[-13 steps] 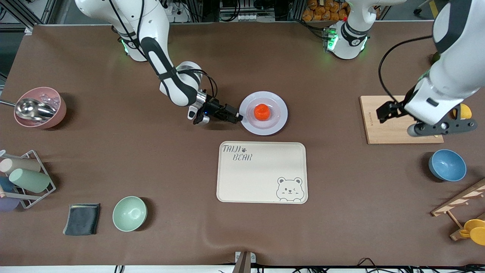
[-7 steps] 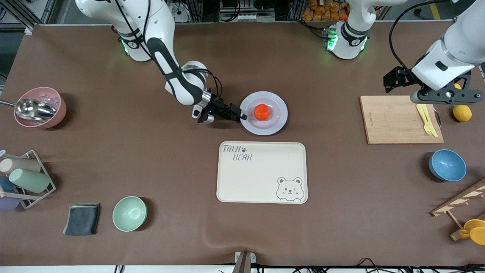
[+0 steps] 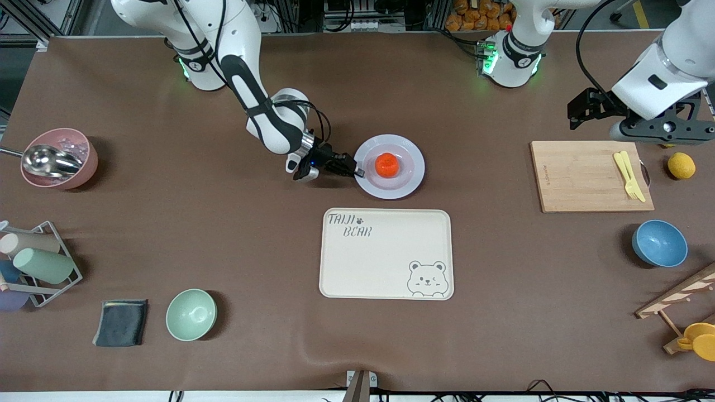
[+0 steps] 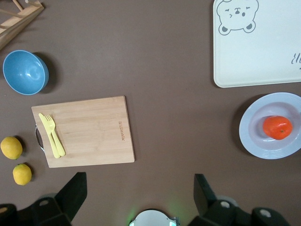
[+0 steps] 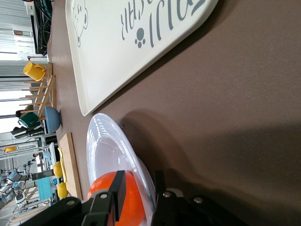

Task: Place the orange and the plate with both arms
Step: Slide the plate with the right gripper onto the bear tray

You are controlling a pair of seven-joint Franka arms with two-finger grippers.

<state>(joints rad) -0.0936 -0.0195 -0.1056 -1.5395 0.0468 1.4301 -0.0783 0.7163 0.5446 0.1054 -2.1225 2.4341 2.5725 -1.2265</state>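
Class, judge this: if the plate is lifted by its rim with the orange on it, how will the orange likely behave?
The orange is round and sits loose in the plate, so it will probably roll if the plate tilts. The glossy surface likely gives little grip. The shallow centre and raised rim may catch it on a slight tilt.

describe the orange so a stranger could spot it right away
Start at the cream bear tray mid-table; just farther from the front camera sits a pale plate. The orange lies in its centre: small, round, reddish-orange, unlike the yellow lemons by the cutting board.
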